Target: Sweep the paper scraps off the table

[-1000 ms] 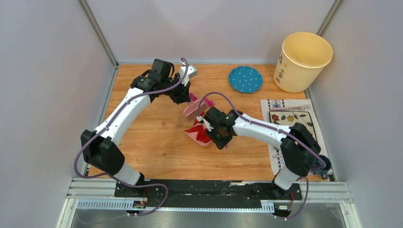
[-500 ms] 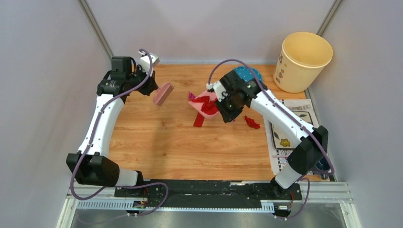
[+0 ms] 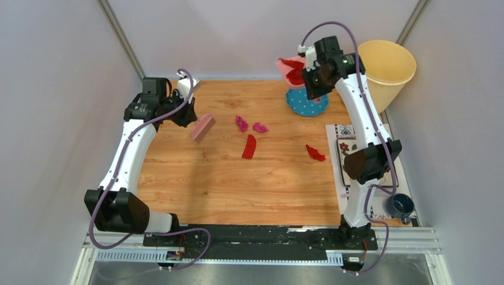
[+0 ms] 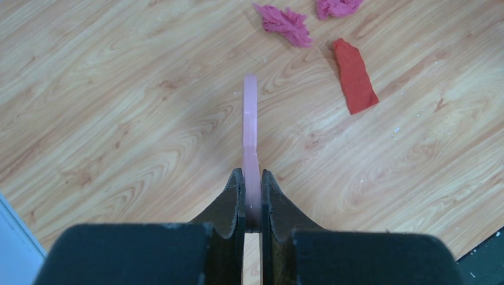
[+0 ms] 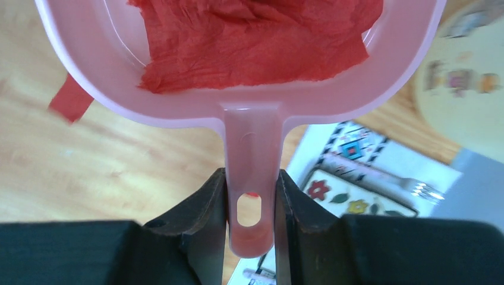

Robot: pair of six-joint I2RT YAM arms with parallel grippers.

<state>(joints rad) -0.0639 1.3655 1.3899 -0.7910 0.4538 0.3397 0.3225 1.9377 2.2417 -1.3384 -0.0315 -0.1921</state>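
Paper scraps (image 3: 249, 146) are in two lots, some loose on the table (image 3: 196, 178) and some held above its far right part. At the far right corner stands the cream bin (image 3: 389, 71), the likely place for the load. Just left of it the right gripper (image 5: 251, 190) holds the pink dustpan (image 5: 89, 77) high, fingers clamped narrow on either side of the handle, with a crumpled red heap lying against the pan's back wall. From above, the pan seems short of the bin's mouth, though the angle makes that hard to judge. At the far left the left gripper (image 4: 252, 184) is pinched tight on the flat handle of the pink brush (image 4: 250, 119), held off the wood. Four bits lie mid-table: two magenta wads (image 3: 241, 123), the red strip just nearer, and a red piece to the right beside the placemat (image 3: 336, 133). The step in hand looks like emptying. It would go best with the pan kept level and moved slowly, since thin paper flutters, and tipped only once its lip is well over the bin.
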